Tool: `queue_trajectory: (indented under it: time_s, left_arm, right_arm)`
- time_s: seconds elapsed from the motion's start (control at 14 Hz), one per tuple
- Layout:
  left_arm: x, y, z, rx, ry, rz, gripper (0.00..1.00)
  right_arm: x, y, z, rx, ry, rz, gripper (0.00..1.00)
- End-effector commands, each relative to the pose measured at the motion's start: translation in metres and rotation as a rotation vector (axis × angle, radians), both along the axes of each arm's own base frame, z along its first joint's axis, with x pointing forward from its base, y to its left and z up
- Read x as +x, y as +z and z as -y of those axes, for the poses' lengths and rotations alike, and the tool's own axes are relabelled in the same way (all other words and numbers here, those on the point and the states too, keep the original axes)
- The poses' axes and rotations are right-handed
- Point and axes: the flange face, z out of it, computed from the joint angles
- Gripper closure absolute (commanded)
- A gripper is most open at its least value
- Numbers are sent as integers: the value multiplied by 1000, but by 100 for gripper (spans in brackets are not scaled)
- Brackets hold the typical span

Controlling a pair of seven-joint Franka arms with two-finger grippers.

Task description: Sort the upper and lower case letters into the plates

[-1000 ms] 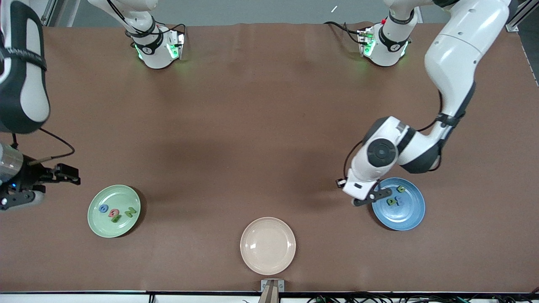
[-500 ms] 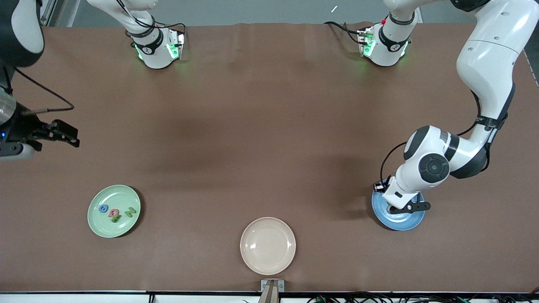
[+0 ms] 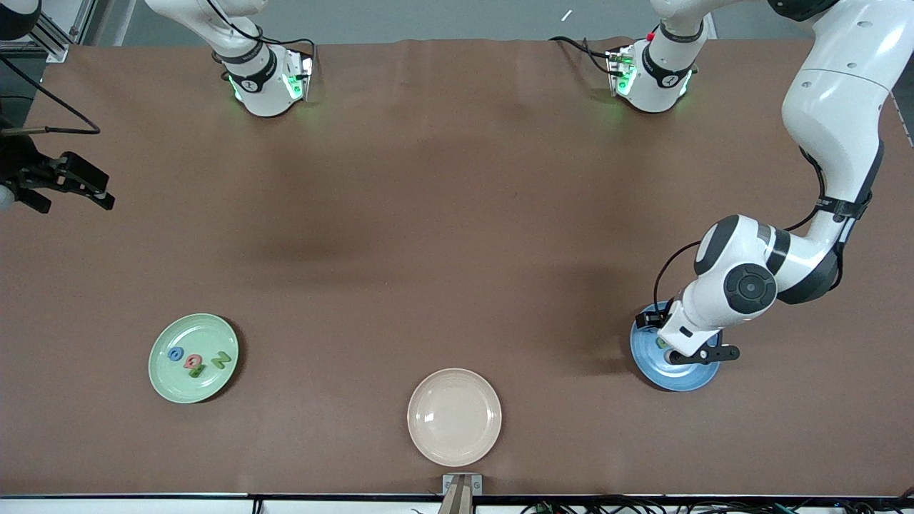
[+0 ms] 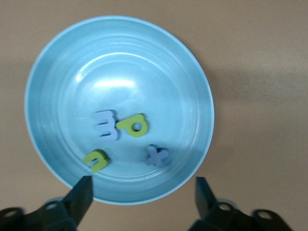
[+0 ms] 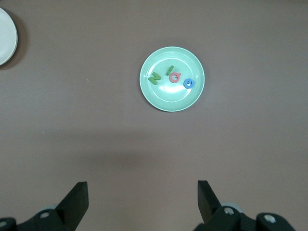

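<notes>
The blue plate [image 3: 658, 371] sits toward the left arm's end of the table, mostly hidden under the left hand. In the left wrist view the blue plate [image 4: 120, 48] holds several letters: a lavender m [image 4: 106, 125], a green p [image 4: 132, 125], a green n [image 4: 96, 160] and a lavender x [image 4: 157, 156]. My left gripper [image 3: 703, 355] [image 4: 143, 195] hangs open and empty over this plate's edge. The pale green plate [image 3: 178, 385] [image 5: 168, 100] holds several letters, among them a green N [image 3: 221, 360] [image 5: 155, 77]. My right gripper [image 3: 75, 202] [image 5: 142, 197] is open and empty, high over bare table.
A cream-beige plate [image 3: 454, 417] stands empty near the front edge, between the two others; it also shows in the right wrist view [image 5: 6, 36]. The arm bases [image 3: 268, 78] [image 3: 650, 75] stand along the back edge. The table is covered with brown cloth.
My left hand has swung from the blue plate's edge to over the plate, covering the letters in the front view. My right gripper has drawn away from the pale green plate, toward the bases.
</notes>
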Motion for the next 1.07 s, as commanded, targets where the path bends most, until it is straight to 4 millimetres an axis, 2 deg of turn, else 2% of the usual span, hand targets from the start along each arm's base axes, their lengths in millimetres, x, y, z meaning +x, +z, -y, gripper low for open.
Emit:
queue_trajectory:
  time_s: [0.0, 0.14, 0.21, 0.36, 0.43, 0.64, 0.79, 0.93, 1.0]
  left_arm:
    - [7, 70, -15, 73, -93, 15, 0]
    - [16, 119, -28, 92, -170, 57, 0]
    - [19, 137, -37, 94, -169, 75, 0]
    - [9, 176, -39, 137, -164, 75, 0]
    - [3, 201, -36, 156, -163, 104, 0]
    - [-34, 267, -3, 210, -183, 81, 0]
    - [-61, 308, 13, 150, -160, 80, 0]
    - [-81, 329, 10, 109, -121, 48, 0]
    - [-90, 338, 2, 79, -84, 41, 0]
  right_arm:
    - [-8, 5, -9, 8, -20, 9, 0]
    - [-3, 23, -7, 7, -23, 41, 0]
    - [0, 21, -4, 8, -29, 38, 0]
    - [1, 29, -3, 4, -27, 67, 0]
    - [3, 49, -4, -5, -19, 106, 0]
    - [9, 47, -3, -9, -22, 99, 0]
    - [10, 45, -1, -10, -25, 93, 0]
    - [10, 46, 0, -10, -30, 98, 0]
    - [11, 45, 5, -9, -37, 95, 0]
